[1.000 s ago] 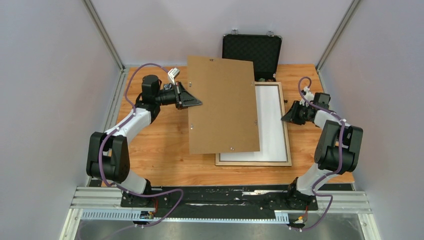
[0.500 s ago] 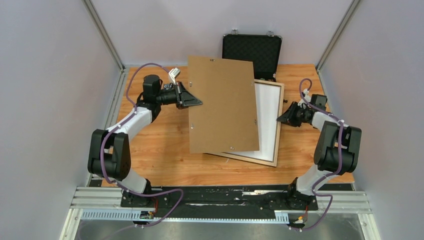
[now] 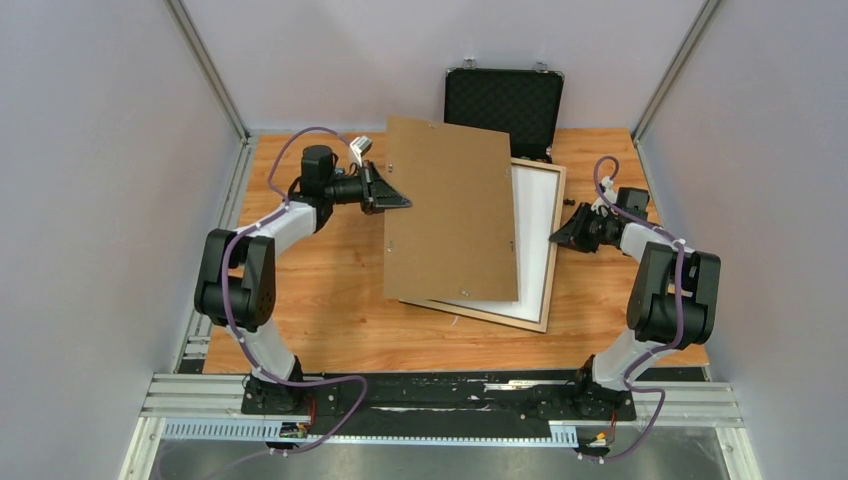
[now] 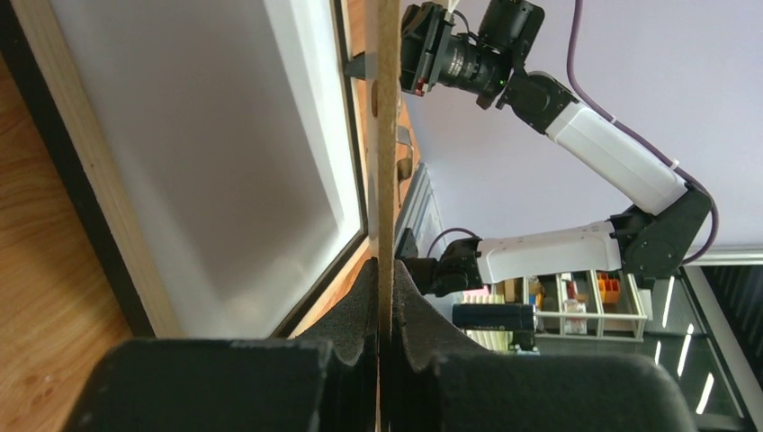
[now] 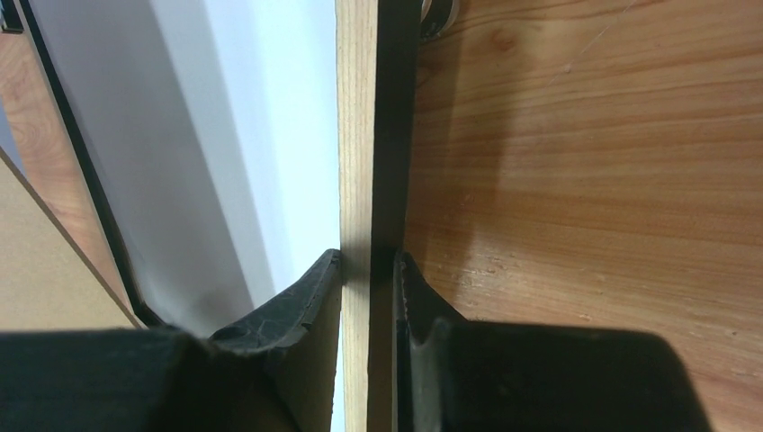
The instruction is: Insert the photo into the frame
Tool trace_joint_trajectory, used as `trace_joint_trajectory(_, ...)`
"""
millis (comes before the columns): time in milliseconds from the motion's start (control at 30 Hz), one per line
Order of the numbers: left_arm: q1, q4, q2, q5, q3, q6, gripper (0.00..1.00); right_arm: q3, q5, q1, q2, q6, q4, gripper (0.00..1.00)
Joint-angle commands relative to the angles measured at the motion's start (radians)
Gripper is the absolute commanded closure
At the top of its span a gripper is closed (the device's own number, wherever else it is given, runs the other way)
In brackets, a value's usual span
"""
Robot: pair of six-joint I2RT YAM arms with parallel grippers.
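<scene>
The frame (image 3: 551,290) lies askew at the middle right of the table, light wood rails up. Inside it shows a plain white face, the photo (image 3: 535,225), image side hidden. My right gripper (image 3: 556,237) is shut on the frame's right rail; the right wrist view shows that rail (image 5: 369,135), wood and black, pinched between the jaws of the right gripper (image 5: 369,261), with the photo (image 5: 252,117) beside it. My left gripper (image 3: 397,202) is shut on the left edge of a brown backing panel (image 3: 450,220) held over the frame's left half. It shows edge-on (image 4: 385,135) in the left gripper (image 4: 385,292).
An open black case (image 3: 505,100) stands at the back edge behind the frame. The wooden table (image 3: 330,320) is walled by grey panels left and right. The right arm (image 4: 612,153) appears beyond the panel in the left wrist view.
The right gripper closed in on the frame's right rail and swung the frame askew from its square position. The left arm shifted right, carrying the backing panel with it.
</scene>
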Motion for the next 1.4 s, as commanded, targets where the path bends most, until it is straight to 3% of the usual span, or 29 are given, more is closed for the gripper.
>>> trace_joint_trajectory(0,-0.035,0.096,0.036,0.081,0.089,0.010,1.00,0.035,-0.072,0.012,0.002,-0.014,0.028,0.97)
trace_joint_trajectory(367,-0.107,0.123,0.216,0.154,0.223,0.023,1.00,0.039,-0.056,0.013,-0.019,-0.043,0.018,0.86)
trace_joint_trajectory(800,-0.124,0.236,0.334,0.187,0.269,-0.051,1.00,0.037,-0.027,0.011,-0.076,-0.066,0.000,0.58)
trace_joint_trajectory(1067,-0.137,0.440,0.392,0.192,0.270,-0.222,1.00,0.031,-0.010,-0.010,-0.122,-0.078,-0.017,0.54)
trace_joint_trajectory(1367,-0.161,0.484,0.451,0.194,0.314,-0.263,1.00,0.022,-0.001,-0.087,-0.188,-0.097,-0.030,0.52)
